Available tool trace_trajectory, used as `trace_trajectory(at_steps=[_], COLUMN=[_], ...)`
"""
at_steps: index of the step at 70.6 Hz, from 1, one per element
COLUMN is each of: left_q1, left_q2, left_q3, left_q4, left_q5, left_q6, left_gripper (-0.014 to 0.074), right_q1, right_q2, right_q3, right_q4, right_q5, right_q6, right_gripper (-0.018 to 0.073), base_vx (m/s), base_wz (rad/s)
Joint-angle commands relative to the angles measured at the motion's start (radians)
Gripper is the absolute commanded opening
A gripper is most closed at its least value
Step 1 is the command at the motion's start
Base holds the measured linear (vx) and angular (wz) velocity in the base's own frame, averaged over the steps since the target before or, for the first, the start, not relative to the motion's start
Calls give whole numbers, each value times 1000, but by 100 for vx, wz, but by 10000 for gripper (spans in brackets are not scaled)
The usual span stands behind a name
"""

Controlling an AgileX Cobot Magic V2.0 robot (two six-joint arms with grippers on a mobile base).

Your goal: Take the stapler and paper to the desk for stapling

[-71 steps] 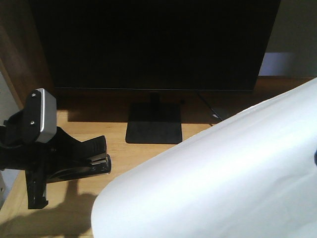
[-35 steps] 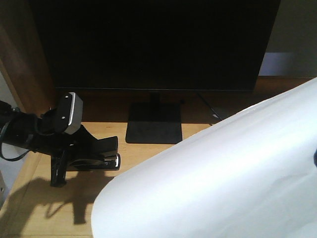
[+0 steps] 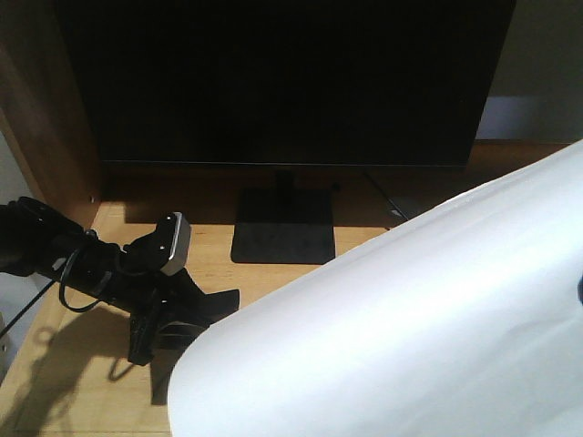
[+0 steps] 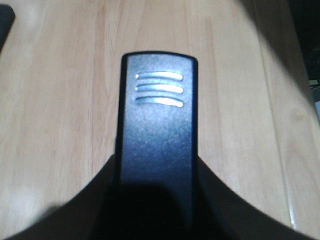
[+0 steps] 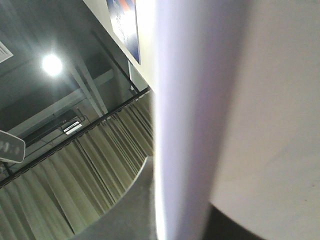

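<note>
Over the last 1 second my left gripper (image 3: 182,314) has come down front-left of the monitor stand (image 3: 282,232), low over the desk (image 4: 55,100). It is clamped on the stapler (image 4: 157,135). The paper (image 3: 410,319) hangs unchanged front-right of the stand. My right gripper (image 3: 579,291) barely shows at its edge, and I cannot tell its grip.

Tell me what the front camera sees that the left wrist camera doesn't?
Only the front view shows the black monitor, most of its stand, the big white paper and the left arm. Only the left wrist view shows the three shiny slots on top of the stapler. Both show the stapler, dark and partly hidden in the front view, and the wooden desk.
</note>
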Motion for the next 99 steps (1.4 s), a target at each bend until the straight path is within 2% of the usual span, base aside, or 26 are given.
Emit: trace_trajectory(at_steps=[1, 31, 47, 59, 73, 82, 90, 99], left_q1=[-5, -16, -16, -15, -11, -11, -7, -3], left_q2=[-29, 33, 32, 29, 27, 24, 15, -9], left_q3=[-28, -28, -28, -28, -28, -28, -28, -29], left_q4=[-79, -77, -77, -72, -71, -72, -72, -70], left_q5=[27, 3, 12, 8, 15, 11, 2, 2], left_q6=[20, 20, 20, 20, 8, -61, -98, -118], left_gripper=[-6, -2, 46, 174, 437, 605, 689, 703], right_q1=[-6, -6, -6, -6, -6, -6, -6, -6], right_q2=[5, 5, 5, 5, 5, 5, 5, 5], right_q3=[-28, -28, -28, -28, -28, -28, -28, -28], right_q4=[22, 22, 22, 22, 22, 22, 22, 22], right_q5=[-44, -44, -44, -44, -44, -44, -44, -44], right_q6=[-7, -7, -7, -7, -7, -7, -7, -7], right_gripper=[-6, -6, -6, -6, -6, -6, -6, -6], base_vx=[0, 0, 0, 0, 0, 0, 0, 0], base_wz=[0, 0, 0, 0, 0, 0, 0, 0])
